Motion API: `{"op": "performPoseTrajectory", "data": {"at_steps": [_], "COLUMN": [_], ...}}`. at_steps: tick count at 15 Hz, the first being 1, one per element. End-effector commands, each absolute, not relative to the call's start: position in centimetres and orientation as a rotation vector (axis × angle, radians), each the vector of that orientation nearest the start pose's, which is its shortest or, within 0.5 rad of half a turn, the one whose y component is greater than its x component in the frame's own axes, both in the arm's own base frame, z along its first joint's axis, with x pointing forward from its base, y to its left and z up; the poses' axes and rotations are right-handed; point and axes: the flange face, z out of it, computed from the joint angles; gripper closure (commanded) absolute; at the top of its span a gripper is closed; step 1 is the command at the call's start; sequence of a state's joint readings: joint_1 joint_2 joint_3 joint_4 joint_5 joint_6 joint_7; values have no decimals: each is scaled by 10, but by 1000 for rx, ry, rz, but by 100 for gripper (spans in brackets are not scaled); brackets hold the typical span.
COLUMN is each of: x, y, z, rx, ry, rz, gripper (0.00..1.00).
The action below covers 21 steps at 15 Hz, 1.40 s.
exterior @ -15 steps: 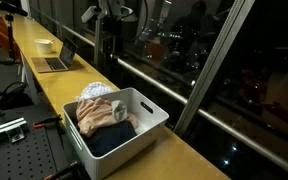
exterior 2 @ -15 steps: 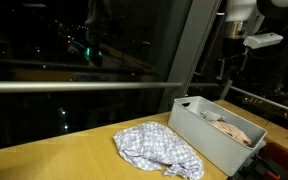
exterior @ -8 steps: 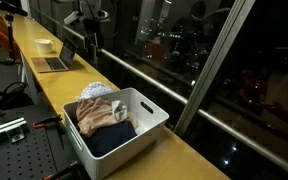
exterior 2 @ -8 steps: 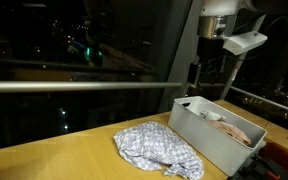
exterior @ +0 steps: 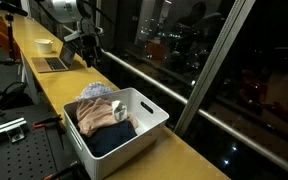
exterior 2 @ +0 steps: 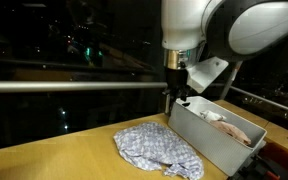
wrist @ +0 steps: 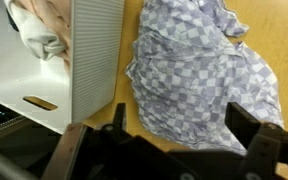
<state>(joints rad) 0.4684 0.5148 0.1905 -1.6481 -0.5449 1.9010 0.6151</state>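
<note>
**Open tool hangs over checked cloth beside laundry bin**

In an exterior view, the robot's tool (exterior: 89, 52) hangs above a long wooden desk (exterior: 189, 150) that runs along a dark window. A white bin (exterior: 150, 107) with folded garments in it stands nearer the camera. A checked cloth (exterior: 97, 90) shows just behind the bin. A laptop (exterior: 54, 62) and a pale cup (exterior: 45, 45) sit further back, well apart from the bin.

In an exterior view from the opposite end, the tool (exterior 2: 175, 100) is poised over the spot where the checked cloth (exterior 2: 159, 150) lies up against the bin (exterior 2: 199, 135), and it touches neither. The cloth lies crumpled and low on the desk, spreading away from the bin wall towards the camera.

In the wrist view, the tool (wrist: 176, 110) is spread as wide as it goes, and its two dark fingers (wrist: 119, 125) have nothing between them. The checked cloth (wrist: 199, 75) fills the space below, just beside the white wall of the bin (wrist: 94, 60), with bare desk (wrist: 284, 30) past its far edge. Pale garments (wrist: 39, 25) lie inside the bin.

The heap has no clear front. Its longer spread seems to run roughly alongside the bin wall, and loose folds trail off at the edges.

The step in hand looks like a hover above the cloth, before any grasp. A pick from here would call for a straight descent onto a raised fold near the middle, clear of the bin wall, before the fingers pinch.
</note>
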Motion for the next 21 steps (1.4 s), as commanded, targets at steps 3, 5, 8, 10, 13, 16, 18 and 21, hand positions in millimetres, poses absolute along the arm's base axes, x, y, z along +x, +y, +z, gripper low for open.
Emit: {"op": "performPoseTrajectory", "data": {"at_steps": [3,5,8,10,13,16,18,21], "x": [563,561,560,559,566,575,577,576], "y": [387,388,387,382,368,343,328,319], "z": [252,234,209,190,166,149,138,113], "rx": [-3565,-3570,-3569,-3566,-3563,-3554,-3536,-3498], "ry": [-570,-580,-586,-594,-579,-540,-503,-474], "rz": [-88,-65,-46,-33,-48,-96,-130,-150], "gripper": [0,0,0,0,0,0,0,0]}}
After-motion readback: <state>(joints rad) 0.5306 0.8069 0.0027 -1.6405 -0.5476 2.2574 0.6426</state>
